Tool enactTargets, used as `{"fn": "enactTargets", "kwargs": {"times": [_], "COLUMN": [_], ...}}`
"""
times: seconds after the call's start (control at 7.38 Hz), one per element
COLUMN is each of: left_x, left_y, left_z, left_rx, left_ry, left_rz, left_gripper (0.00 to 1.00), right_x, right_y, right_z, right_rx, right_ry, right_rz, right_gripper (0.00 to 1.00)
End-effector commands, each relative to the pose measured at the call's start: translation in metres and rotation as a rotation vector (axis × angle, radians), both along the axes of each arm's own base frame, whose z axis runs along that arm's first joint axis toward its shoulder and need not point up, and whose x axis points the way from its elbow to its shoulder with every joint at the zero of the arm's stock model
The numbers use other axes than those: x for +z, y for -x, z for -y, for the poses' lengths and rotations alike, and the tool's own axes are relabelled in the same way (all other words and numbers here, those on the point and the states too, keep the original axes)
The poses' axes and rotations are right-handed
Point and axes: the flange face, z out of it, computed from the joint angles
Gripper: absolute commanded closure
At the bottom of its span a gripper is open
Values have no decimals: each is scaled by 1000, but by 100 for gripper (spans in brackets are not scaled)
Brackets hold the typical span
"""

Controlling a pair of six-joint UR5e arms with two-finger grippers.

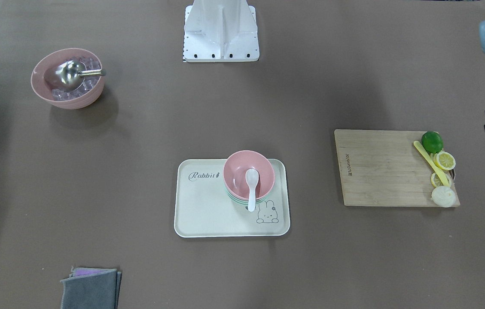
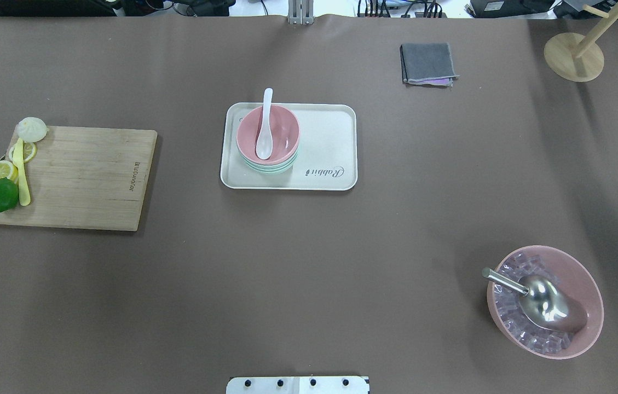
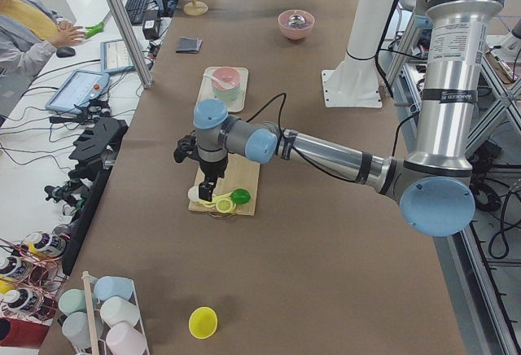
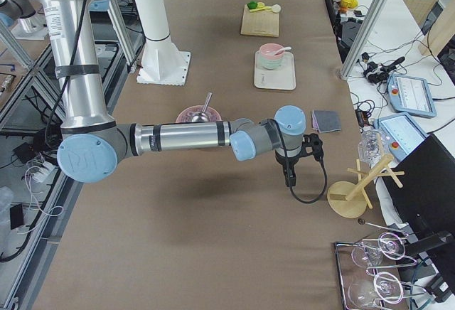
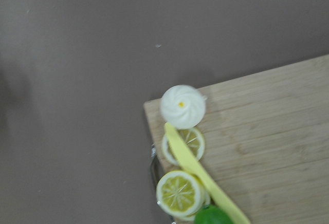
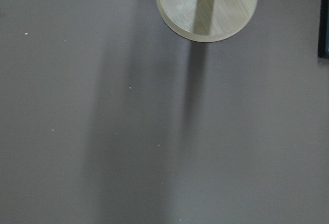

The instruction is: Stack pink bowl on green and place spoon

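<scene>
The pink bowl [image 1: 242, 169] [image 2: 281, 128] sits nested on the green bowl [image 1: 236, 198] [image 2: 267, 167] on a cream tray [image 1: 208, 206] [image 2: 330, 137]. A white spoon [image 1: 251, 184] [image 2: 265, 131] lies in the pink bowl with its handle over the rim. My left gripper [image 3: 203, 192] hangs above the outer end of the cutting board, far from the tray. My right gripper [image 4: 290, 175] hangs near a wooden stand, also far from the tray. I cannot tell whether either is open or shut. Neither wrist view shows any fingers.
A large pink bowl [image 1: 68, 77] [image 2: 544, 301] holds ice cubes and a metal scoop. A wooden cutting board [image 1: 379, 167] [image 2: 84, 175] carries a lime, lemon slices and a yellow knife. A folded grey cloth [image 1: 89, 289] [image 2: 428, 63] and a wooden stand [image 2: 574, 54] [image 6: 205, 5] are also here.
</scene>
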Motion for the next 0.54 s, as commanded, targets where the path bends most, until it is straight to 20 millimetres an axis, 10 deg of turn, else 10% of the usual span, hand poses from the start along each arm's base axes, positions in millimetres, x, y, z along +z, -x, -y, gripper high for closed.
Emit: {"fn": "enactTargets", "kwargs": {"times": [0.0, 0.41], "left_x": [54, 65], "left_y": [67, 67], "left_z": [-9, -29], "left_rx": [-35, -41], "left_ry": [40, -3], "left_rz": [-61, -53], "left_gripper": [2, 2], "right_x": [25, 16], "right_y": [-29, -26], "right_z": [-23, -17], "right_rx": [-2, 9], "right_ry": [-17, -34], "right_rz": [-28, -56], "right_gripper": [0, 0]}}
